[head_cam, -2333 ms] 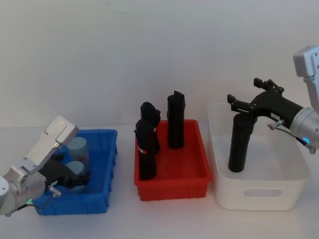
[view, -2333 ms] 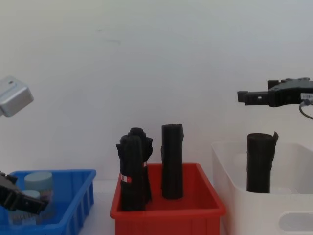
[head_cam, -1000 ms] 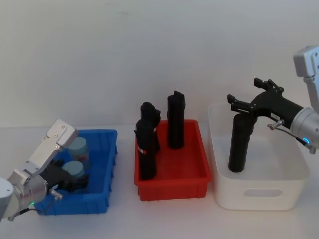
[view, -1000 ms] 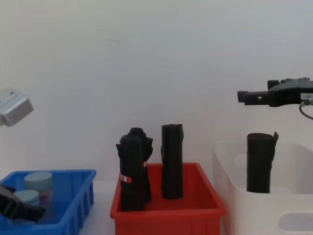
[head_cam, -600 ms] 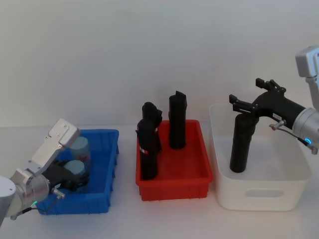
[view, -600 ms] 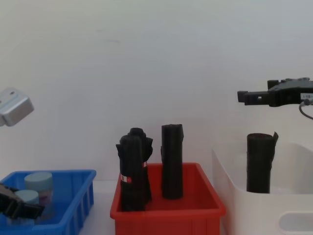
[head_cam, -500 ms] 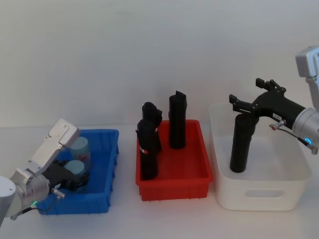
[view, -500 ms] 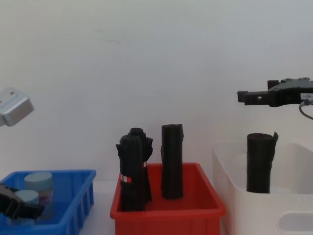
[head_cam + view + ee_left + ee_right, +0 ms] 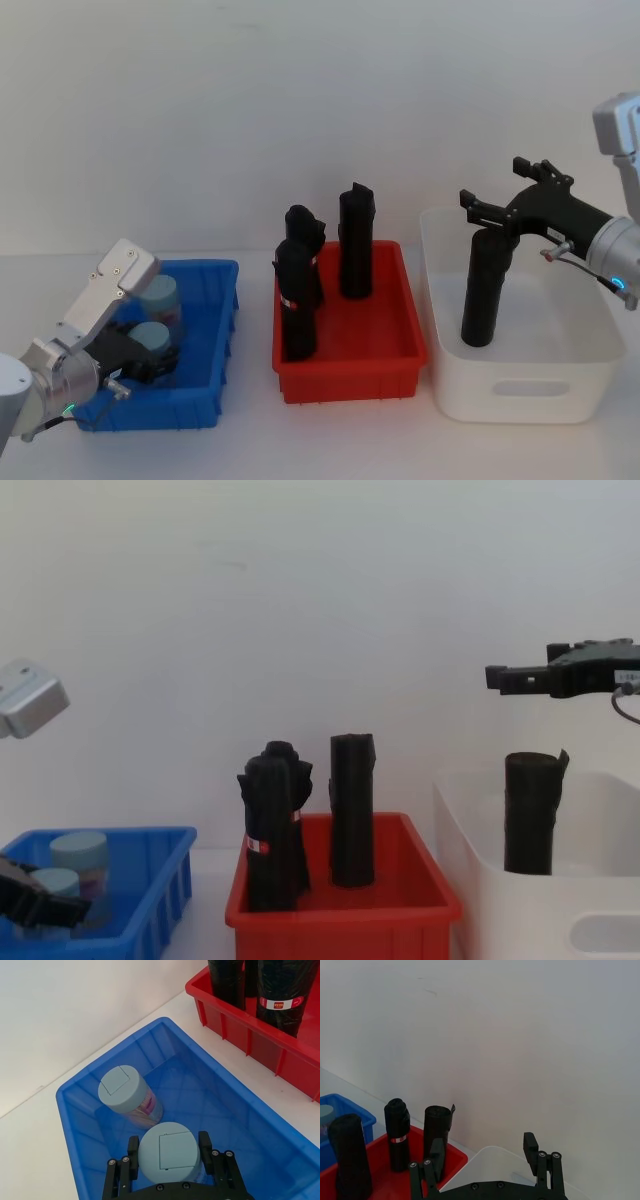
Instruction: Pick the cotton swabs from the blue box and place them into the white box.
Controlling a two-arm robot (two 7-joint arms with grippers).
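cotton swabs (image 9: 170,1152) 2 | black rolls (image 9: 355,245) 4 | bins (image 9: 350,378) 3

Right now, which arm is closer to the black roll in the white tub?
Right. The right gripper hovers above the tall black roll in the translucent white tub; the left gripper is far off, down in the blue plastic bin.

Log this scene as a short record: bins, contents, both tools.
blue box: two cotton swab jars
near jar: left tool set around it, jar down in the box
far jar: free
red bin: three black rolls, standing
white box: one black roll, no jars
right tool: open, hovering above that roll
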